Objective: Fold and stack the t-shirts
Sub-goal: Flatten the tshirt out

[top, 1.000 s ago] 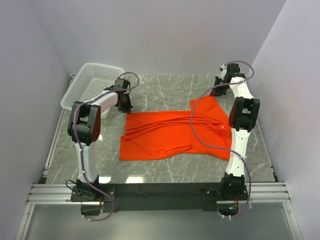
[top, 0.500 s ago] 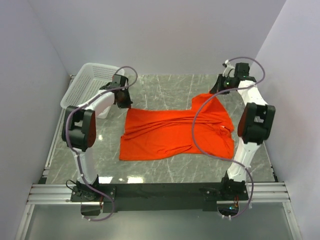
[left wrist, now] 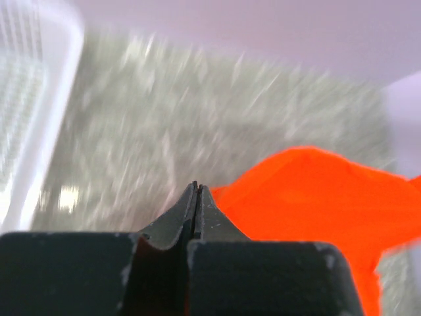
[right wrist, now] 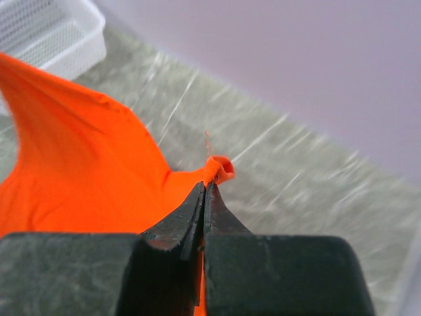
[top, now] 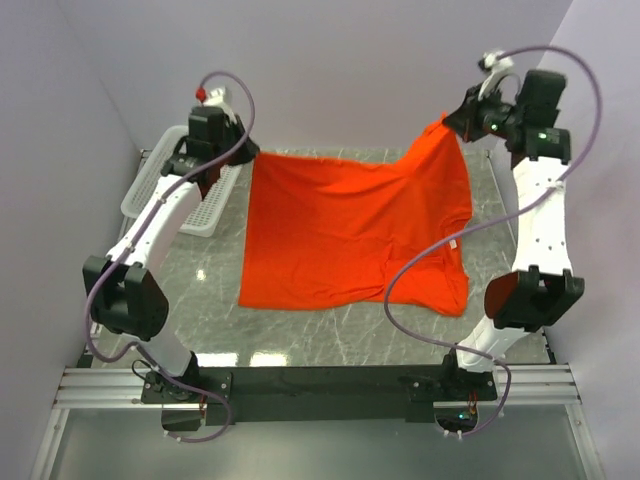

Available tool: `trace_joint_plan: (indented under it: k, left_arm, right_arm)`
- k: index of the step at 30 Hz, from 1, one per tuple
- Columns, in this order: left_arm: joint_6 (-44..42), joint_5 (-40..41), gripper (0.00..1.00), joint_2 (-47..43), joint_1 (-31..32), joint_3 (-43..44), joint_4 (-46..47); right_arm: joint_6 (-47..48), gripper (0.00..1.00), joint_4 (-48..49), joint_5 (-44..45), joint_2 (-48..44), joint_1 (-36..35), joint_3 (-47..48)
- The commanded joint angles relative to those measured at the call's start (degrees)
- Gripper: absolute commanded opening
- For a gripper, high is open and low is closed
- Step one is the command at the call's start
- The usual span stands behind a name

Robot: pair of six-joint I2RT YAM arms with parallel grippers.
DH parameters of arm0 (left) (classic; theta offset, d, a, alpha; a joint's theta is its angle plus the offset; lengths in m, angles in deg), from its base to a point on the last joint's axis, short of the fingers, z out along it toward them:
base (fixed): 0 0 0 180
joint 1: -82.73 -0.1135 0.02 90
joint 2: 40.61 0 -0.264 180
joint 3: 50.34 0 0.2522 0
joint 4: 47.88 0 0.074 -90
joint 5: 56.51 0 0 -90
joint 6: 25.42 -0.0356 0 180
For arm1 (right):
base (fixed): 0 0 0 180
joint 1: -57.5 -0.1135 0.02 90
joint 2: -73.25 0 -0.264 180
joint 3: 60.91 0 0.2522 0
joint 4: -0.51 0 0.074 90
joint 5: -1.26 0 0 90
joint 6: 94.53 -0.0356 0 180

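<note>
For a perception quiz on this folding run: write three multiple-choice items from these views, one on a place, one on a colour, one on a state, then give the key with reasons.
1. Where does the white basket stand?
A) on the far-left part of the table
B) at the near-right corner
C) on top of the shirt

2. What colour is the t-shirt?
A) blue
B) white
C) orange-red

3. How is the right gripper?
A) open over the basket
B) shut on a pinch of the t-shirt
C) open, resting on the table

Key:
1 A: the top view shows it at the far left.
2 C: all three views show orange-red cloth.
3 B: the right wrist view shows the jaws closed with a fold of cloth at their tips.
</note>
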Motion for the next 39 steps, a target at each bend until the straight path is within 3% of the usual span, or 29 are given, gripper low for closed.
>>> trace_joint_plan:
  k: [1, 7, 18, 29, 32, 35, 38, 39]
  left_arm:
    - [-1.7, 1.1, 0.00, -6.6, 0.0, 8.9, 7.4]
    - [-3.3, 6.7, 0.00, -15.1, 0.0, 16.4, 13.6]
    - [-2.8, 7.5, 0.01, -25.4, 0.1, 24.6, 19.4]
    - [-2.6, 7.3, 0.01, -31.6, 0.1, 24.9, 17.8]
    - [-2.8, 8.7, 0.01, -33.6, 0.1, 21.0, 17.2]
    - [-2.2, 9.2, 0.01, -34.9, 0.1, 12.9, 16.5]
    - [-0.8, 8.1, 0.01, -34.7, 0.1, 4.2, 16.6]
    - [0.0, 7.9, 0.01, -34.0, 0.1, 1.5, 17.4]
  right_arm:
    - [3.6, 0.00, 0.6, 0.6, -7.3, 0.5, 10.3]
    - [0.7, 0.00, 8.5, 6.3, -13.3, 4.1, 21.8]
    - [-20.3, 0.00, 27.2, 5.2, -22.4, 20.1, 30.1]
    - [-25.2, 0.00, 31.0, 8.7, -24.6, 24.1, 34.5]
    - [-24.7, 0.00, 30.9, 5.9, -26.5, 24.1, 28.8]
    - [-23.8, 0.00, 32.5, -1.9, -29.4, 24.1, 15.8]
    - [-23.2, 0.00, 35.5, -11.5, -32.4, 24.0, -1.1]
    - [-23.5, 0.00, 38.6, -15.8, -33.6, 23.9, -11.2]
